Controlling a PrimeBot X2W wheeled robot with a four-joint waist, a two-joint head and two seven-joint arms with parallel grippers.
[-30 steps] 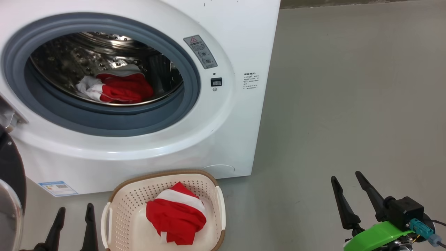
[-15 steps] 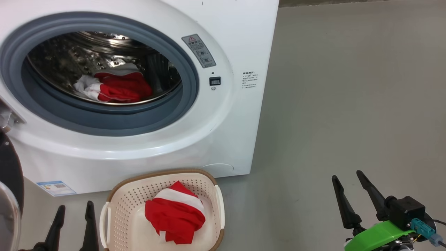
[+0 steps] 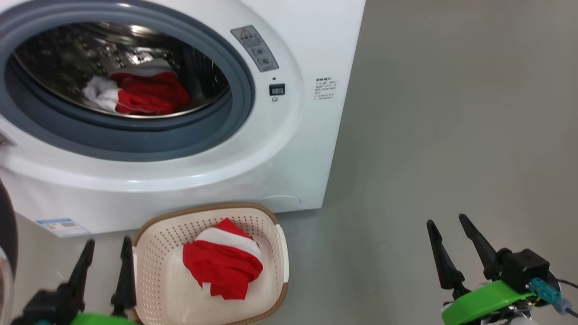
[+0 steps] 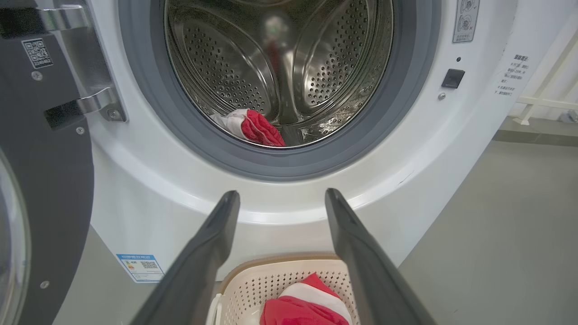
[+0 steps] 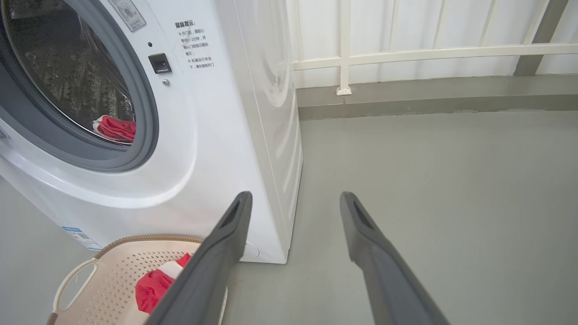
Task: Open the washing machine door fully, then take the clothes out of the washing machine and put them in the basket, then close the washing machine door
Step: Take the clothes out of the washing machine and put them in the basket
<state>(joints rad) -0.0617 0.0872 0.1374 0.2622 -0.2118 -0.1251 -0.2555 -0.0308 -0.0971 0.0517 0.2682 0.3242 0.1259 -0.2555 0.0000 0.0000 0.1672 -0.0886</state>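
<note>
While empty, left claw (image 3: 109, 240) beside basket (image 3: 156, 271).

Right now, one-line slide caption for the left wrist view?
Open left hand faces the washing machine: red clothes in the drum, more in the basket.

Parted right pincer (image 5: 294, 195), washing machine (image 5: 212, 135), basket (image 5: 108, 280)

Head: high, looking down at washing machine (image 3: 180, 189) front | wrists: low, facing it | shared: basket (image 3: 153, 275), drum (image 4: 216, 67).
</note>
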